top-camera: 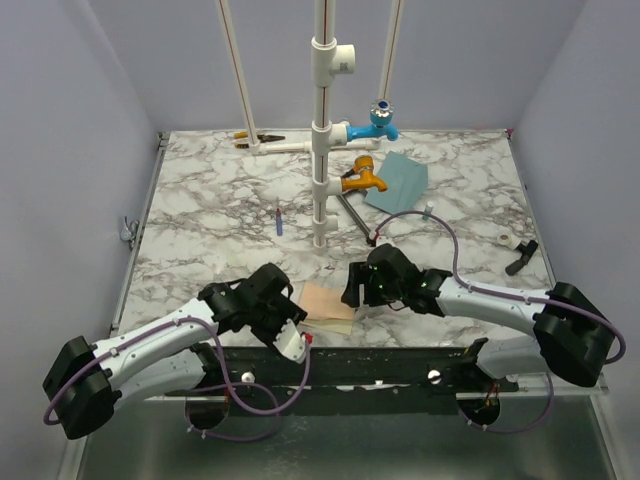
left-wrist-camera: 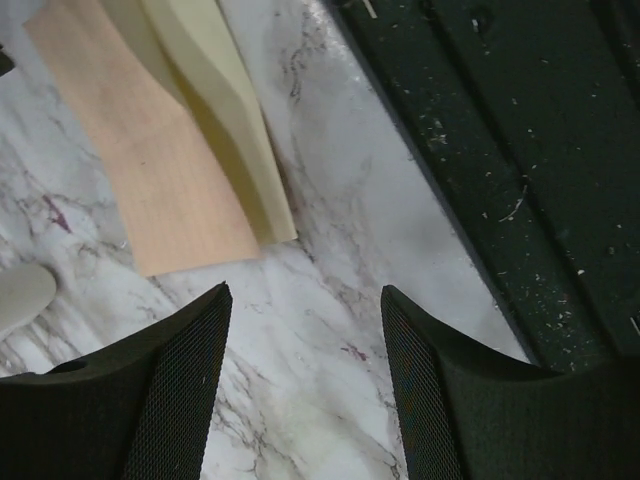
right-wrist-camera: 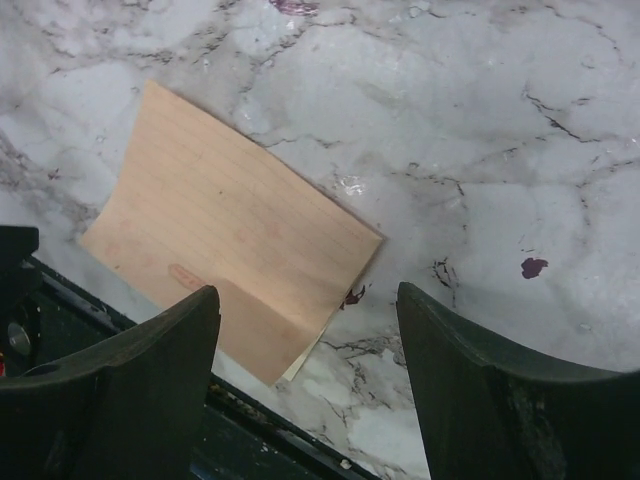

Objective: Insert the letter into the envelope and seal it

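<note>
letter [top-camera: 325, 305] flat at near table [top-camera: 200, 200] edge, between both grippers. left gripper [left-wrist-camera: 305, 300] jaws apart, empty, just beside its left edge; right gripper [right-wrist-camera: 308, 300] likewise, at its right edge. envelope [top-camera: 398, 182] far back, right side, nearer the right gripper.

— How many papers do we see on the table?
— We count two: one letter [top-camera: 325, 305] and one envelope [top-camera: 397, 180].
— And taps on the white pipe [top-camera: 321, 130]?
— Also two: one blue tap [top-camera: 378, 122] and one orange tap [top-camera: 360, 178].
— Small things?
— We find one blue pen [top-camera: 279, 220], one tool with yellow handles [top-camera: 262, 139], one black piece [top-camera: 520, 258], and one small white thing [top-camera: 505, 238].
— Grippers?
— We count two: the left gripper [left-wrist-camera: 305, 300] and the right gripper [right-wrist-camera: 308, 300].
</note>
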Controlling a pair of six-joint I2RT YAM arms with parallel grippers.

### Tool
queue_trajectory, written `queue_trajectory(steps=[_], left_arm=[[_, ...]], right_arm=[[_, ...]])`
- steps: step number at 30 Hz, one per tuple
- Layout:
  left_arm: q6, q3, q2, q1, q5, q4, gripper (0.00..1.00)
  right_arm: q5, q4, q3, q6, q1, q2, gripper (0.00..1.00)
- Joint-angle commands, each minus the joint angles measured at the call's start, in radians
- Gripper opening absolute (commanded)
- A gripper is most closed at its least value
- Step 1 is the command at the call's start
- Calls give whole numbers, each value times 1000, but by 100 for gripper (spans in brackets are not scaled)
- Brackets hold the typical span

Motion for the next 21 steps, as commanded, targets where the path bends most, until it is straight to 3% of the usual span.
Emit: queue_trajectory(steps=[1,8,21], left_arm=[[71,-40,23,-26,7,41,63],[131,-102,95,-40,42,195,64],[199,-128,164,-50,90,228,61]], right_arm=[[-79,-8,5,26,-15,37,73],[-132,-8,-5,52,-33,101,70],[-276,196,-92,106,-88,139,65]])
